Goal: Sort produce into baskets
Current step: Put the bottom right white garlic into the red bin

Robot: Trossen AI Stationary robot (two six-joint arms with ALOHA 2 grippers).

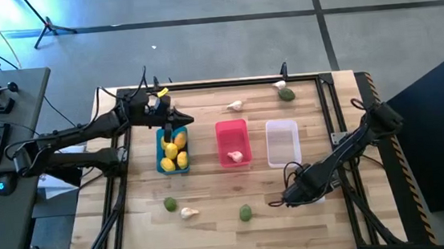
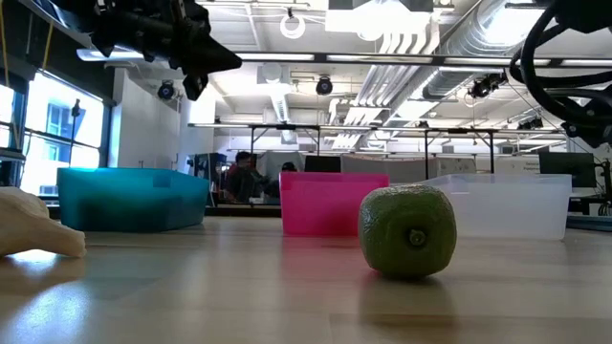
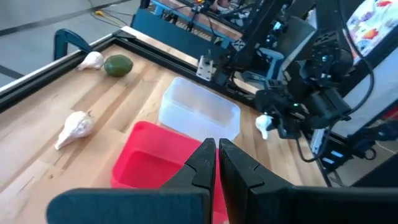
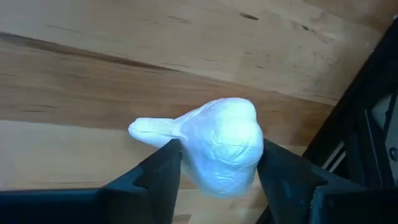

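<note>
Garlic bulb (image 4: 217, 143) sits squarely between the right gripper (image 4: 219, 163)'s 2 parted fingers, both touching its sides, pointed tip lying sideways across them.

Garlic bulb (image 2: 33, 225) cut off by low view's edge.

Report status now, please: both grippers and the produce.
Left gripper shut, over blue bin. Right gripper around garlic. Nothing blocking.
</note>
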